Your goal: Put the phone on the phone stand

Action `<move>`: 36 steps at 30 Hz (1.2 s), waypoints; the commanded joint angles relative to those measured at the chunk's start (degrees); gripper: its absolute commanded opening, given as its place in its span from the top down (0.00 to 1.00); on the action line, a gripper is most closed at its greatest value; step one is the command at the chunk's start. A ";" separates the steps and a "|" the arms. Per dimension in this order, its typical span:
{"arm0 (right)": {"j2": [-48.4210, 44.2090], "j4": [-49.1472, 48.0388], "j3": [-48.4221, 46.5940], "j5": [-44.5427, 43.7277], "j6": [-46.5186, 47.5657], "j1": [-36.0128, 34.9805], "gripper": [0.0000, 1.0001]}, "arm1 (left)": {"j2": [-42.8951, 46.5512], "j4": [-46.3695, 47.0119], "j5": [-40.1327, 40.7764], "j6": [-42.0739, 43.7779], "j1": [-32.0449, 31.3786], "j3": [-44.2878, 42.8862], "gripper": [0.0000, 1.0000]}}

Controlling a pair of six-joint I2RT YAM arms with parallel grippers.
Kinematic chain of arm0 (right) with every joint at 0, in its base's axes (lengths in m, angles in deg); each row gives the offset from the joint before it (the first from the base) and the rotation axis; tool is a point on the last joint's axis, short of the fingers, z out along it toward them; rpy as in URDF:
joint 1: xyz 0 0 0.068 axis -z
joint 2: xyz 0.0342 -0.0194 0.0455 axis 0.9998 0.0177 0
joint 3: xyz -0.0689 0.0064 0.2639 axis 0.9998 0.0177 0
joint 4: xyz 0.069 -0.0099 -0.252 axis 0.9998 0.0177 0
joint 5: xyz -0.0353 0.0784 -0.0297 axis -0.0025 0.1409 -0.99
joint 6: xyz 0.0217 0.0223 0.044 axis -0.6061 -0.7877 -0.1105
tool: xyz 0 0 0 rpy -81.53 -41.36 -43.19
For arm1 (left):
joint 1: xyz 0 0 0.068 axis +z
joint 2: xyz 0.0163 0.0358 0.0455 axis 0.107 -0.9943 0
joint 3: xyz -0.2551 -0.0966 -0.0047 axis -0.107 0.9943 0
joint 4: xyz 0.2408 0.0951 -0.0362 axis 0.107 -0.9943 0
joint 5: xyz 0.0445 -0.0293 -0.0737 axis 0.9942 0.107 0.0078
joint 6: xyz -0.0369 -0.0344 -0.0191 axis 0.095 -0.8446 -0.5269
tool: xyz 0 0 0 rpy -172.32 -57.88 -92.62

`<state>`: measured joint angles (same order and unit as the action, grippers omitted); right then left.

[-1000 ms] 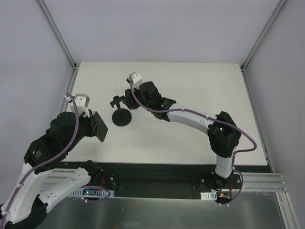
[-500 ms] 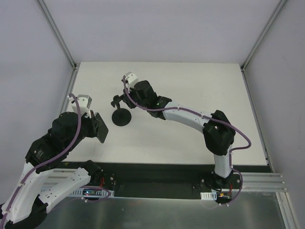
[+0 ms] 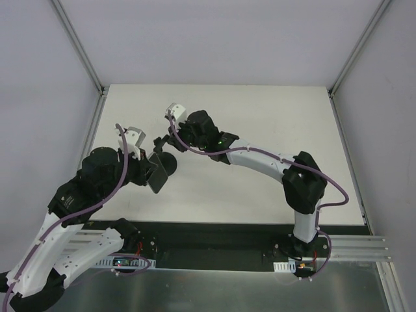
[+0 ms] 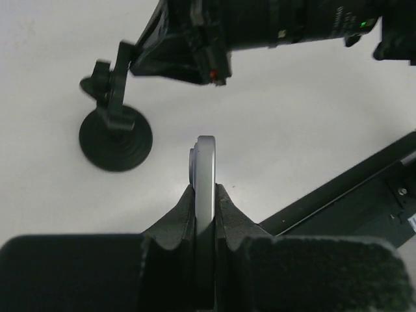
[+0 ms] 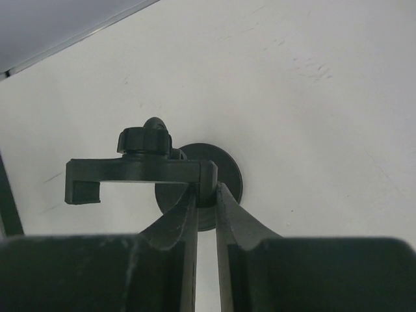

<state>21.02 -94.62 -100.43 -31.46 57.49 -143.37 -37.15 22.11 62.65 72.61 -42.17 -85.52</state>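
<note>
White tabletop (image 3: 260,123) between grey enclosure walls carries the whole job. The left gripper (image 4: 205,197) is clamped on the phone (image 4: 205,162), which is held on edge above the table. In the left wrist view it sits at about 4 o'clock from the phone stand (image 4: 116,133); from above, the two overlap.

The right gripper (image 5: 207,190) is pinched onto one end of the stand's cross bracket (image 5: 133,170), apparently steadying it while the disc base rests on the table.

By my reading, the pickup and the bracing are done, and the carry is still under way. Seating the phone in the bracket and letting go remain.

The right gripper's body crowds the stand from 1 o'clock in the top view, and its fingers take up one end of the bracket, so the approach looks tight. A black mounting rail (image 3: 214,233) runs along 6 o'clock, well apart.
</note>
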 commanded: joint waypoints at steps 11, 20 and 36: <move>-9.08 1.51 5.90 32.69 5.31 5.96 0.99 | -14.24 26.97 -28.06 18.30 -0.27 -3.17 1.00; -8.29 5.99 5.02 38.85 9.01 7.28 0.99 | -21.36 25.48 -39.78 27.45 2.10 -4.93 1.00; -7.32 6.34 4.93 44.03 8.48 8.86 0.99 | -24.88 24.16 -42.16 33.51 6.41 -4.76 1.00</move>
<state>16.16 -87.45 -94.39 7.69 66.18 -134.59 -62.11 43.22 22.87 103.29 -36.38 -87.62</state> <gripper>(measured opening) 0.147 0.060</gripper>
